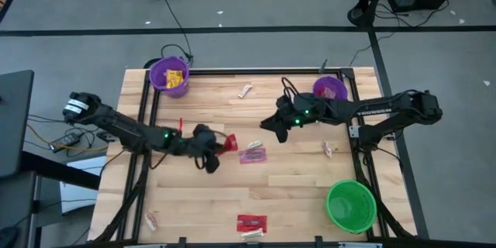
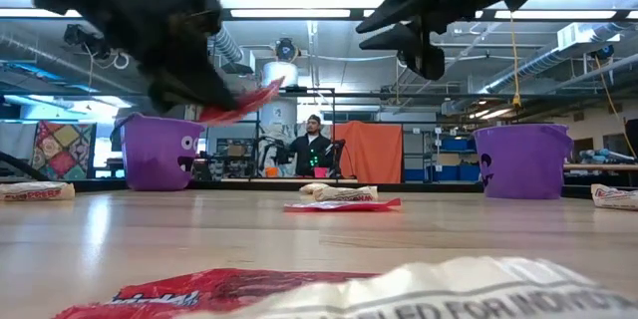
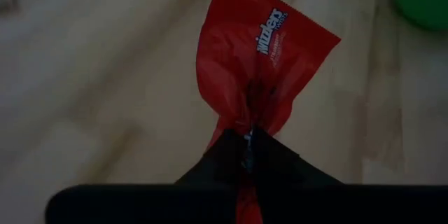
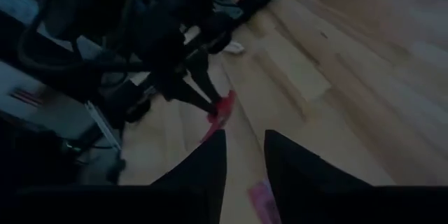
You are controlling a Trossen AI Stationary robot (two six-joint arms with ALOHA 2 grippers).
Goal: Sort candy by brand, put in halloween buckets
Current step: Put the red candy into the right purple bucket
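My left gripper (image 1: 219,146) hangs above the table's middle, shut on a red candy (image 3: 266,63), also seen as the red candy (image 2: 244,103) in the low view. A pink candy (image 1: 252,156) lies flat on the table just right of it. My right gripper (image 1: 273,124) hovers open and higher up, right of centre, with nothing between its fingers (image 4: 210,157). A purple bucket (image 1: 169,76) with yellow candy inside stands at the far left. A second purple bucket (image 1: 330,89) stands at the far right, and a green bucket (image 1: 351,205) at the near right. My left gripper pinches the red wrapper around its middle between its two fingers. The fingers slant down toward the table's right side. The wrapper sticks out beyond the fingertips, bunched at the pinch and fanning wider farther out, lifted clear of the table.
Another red candy (image 1: 251,222) lies at the near edge beside a cream piece (image 1: 250,234). More cream pieces lie at the far middle (image 1: 246,91), the right (image 1: 328,149) and the near left (image 1: 150,221). A person (image 2: 314,145) sits in the room beyond the table.
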